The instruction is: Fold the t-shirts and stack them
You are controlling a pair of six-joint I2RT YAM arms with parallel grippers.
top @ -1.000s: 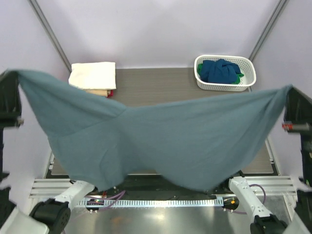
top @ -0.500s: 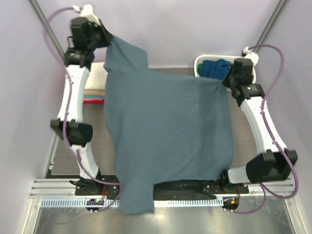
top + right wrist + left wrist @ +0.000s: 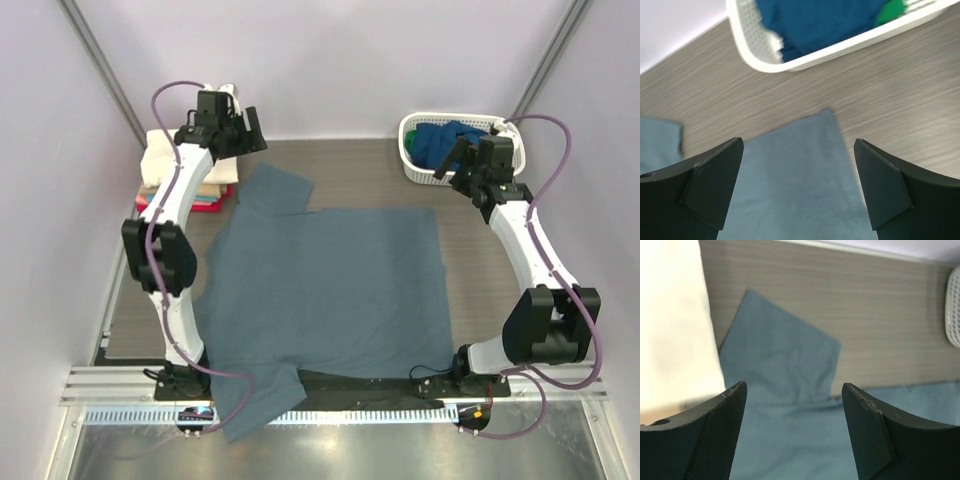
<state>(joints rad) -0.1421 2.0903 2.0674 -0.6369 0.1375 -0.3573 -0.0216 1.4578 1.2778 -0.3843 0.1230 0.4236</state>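
Slate grey-blue t-shirt (image 3: 330, 290) lies spread flat at table (image 3: 360, 170) centre. One sleeve points to 11 o'clock, the other droops off the near edge at 7. Left gripper (image 3: 250, 130) hovers at 11 above the far sleeve, beside the folded stack (image 3: 170, 160), jaws apart, empty. Right gripper (image 3: 462, 158) hovers at 1 o'clock above the shirt's far corner, just short of the white basket (image 3: 510, 140) holding a dark blue shirt (image 3: 445, 140), jaws apart, empty too.

Step in hand, as I read it, is the first fold. I'd drop both grippers straight down and pinch the far edge low. I'd take the sleeve root on the left and the corner on the right, then carry both toward 6 in step so the edges match. Watch the hanging sleeve: it may drag the cloth off square.
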